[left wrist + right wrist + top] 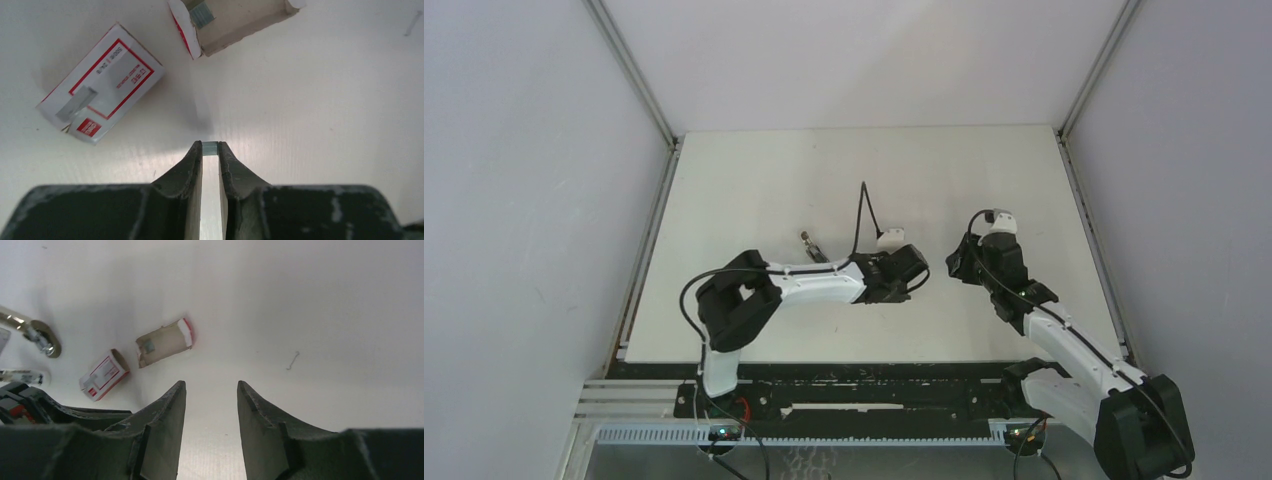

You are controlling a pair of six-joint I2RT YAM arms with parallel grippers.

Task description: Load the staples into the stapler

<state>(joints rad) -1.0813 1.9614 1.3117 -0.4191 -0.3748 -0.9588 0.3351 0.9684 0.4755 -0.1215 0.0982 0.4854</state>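
The staples box is pulled apart on the table. Its white, red-bordered sleeve [100, 85] lies at the left of the left wrist view, and its cardboard inner tray [235, 20], with a grey staple strip [202, 15] inside, lies at the top. My left gripper [210, 146] is shut on a small grey strip of staples [210, 148] held at the fingertips above the table. My right gripper [211, 386] is open and empty, and sees the sleeve [103, 374] and the tray [165, 342] ahead to its left. The metal stapler [37, 335] lies at the far left. In the top view the two grippers, left [921, 268] and right [956, 264], face each other mid-table.
The stapler [812, 246] lies just behind the left forearm in the top view. A black cable [865, 210] loops up above the left wrist. A loose bent staple [292, 360] lies on the white table to the right of the right gripper.
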